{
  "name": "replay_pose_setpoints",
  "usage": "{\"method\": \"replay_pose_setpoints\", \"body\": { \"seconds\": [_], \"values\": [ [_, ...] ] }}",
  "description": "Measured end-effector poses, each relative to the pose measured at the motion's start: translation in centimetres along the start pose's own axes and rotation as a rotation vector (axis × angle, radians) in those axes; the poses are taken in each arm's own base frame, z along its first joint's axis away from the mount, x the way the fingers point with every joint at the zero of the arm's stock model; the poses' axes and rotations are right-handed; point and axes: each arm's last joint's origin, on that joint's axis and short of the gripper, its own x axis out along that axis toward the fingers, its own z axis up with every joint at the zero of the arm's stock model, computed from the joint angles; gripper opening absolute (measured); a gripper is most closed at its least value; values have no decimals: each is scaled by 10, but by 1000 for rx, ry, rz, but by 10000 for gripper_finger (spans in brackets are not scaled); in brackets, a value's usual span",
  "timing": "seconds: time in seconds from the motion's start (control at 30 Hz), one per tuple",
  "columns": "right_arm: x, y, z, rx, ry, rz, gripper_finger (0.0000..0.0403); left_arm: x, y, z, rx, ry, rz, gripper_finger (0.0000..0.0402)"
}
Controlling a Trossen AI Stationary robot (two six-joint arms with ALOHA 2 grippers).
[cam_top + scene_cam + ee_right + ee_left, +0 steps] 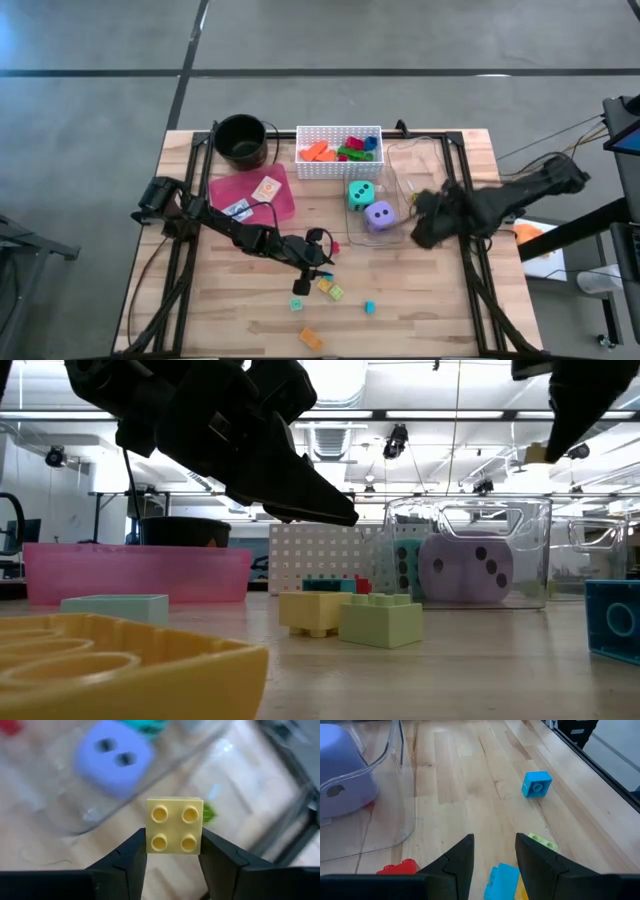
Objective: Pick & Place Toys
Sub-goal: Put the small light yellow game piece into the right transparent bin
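Observation:
My right gripper point(425, 228) hovers beside a clear container point(400, 200) and is shut on a pale yellow four-stud block point(174, 825). The container holds a teal die point(360, 195) and a purple die point(380, 215). My left gripper point(315, 258) is open and low over the table's middle. Its fingers point(457, 862) stand just above a blue block point(502, 880) and a green block point(542, 841) without touching them. Another blue block point(537, 784) and a red block point(400, 867) lie nearby. More blocks fill the white basket point(338, 150). My right gripper pinches the yellow block by two opposite side walls point(149, 827) between its two fingers. The studded top faces the wrist camera. The block is lifted clear of the table, next to the clear container.
A pink tray point(255, 192) with small cards and a black bucket point(240, 140) stand at the far left. Loose blocks lie near the front edge, among them a teal one point(369, 307) and an orange one point(311, 338). Bare wood shows at the front right.

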Motion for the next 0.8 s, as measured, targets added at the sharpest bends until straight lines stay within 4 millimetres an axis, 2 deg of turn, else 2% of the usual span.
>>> {"method": "replay_pose_setpoints", "body": {
  "seconds": [0.2,0.3,0.4,0.57,0.67,0.8],
  "values": [
    [26,-58,3,151,39,-113,152,0,0,1,0,-4,0,149],
    [43,-80,1,227,59,-159,142,0,0,1,0,-5,0,149],
    [65,-92,2,245,70,-104,143,0,0,1,0,-6,0,149],
    [99,-102,13,265,-8,-23,166,0,0,2,3,-10,0,149],
    [110,-108,16,287,35,11,176,0,0,1,3,-10,0,149],
    [124,-115,19,325,103,-33,181,0,0,2,3,-10,0,149]
  ]
}}
